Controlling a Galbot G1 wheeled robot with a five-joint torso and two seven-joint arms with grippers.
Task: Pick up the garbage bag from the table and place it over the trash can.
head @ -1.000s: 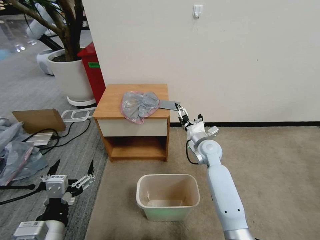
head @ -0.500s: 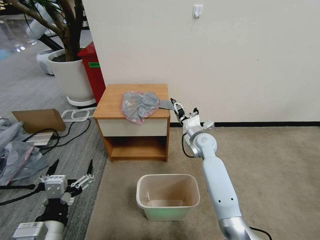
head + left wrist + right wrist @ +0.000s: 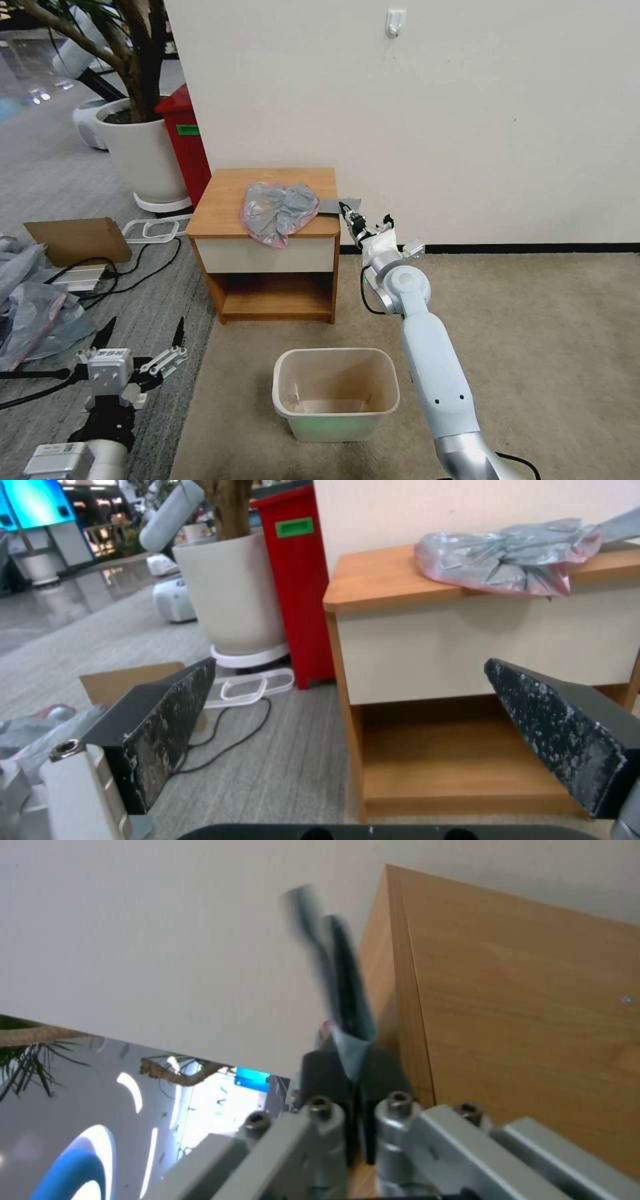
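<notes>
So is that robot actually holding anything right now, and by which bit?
Yes. Its right gripper is shut on the garbage bag, pinching the flat grey corner that sticks out past the table's right edge.

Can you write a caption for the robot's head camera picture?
Right gripper pinches the garbage bag at the table edge.

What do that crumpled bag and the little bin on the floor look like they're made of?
The garbage bag looks like thin plastic film: translucent grey, crinkled and shiny, with a pink-red rim. The trash can looks like moulded plastic: smooth cream walls, rounded corners, a rolled lip and a greenish front.
</notes>
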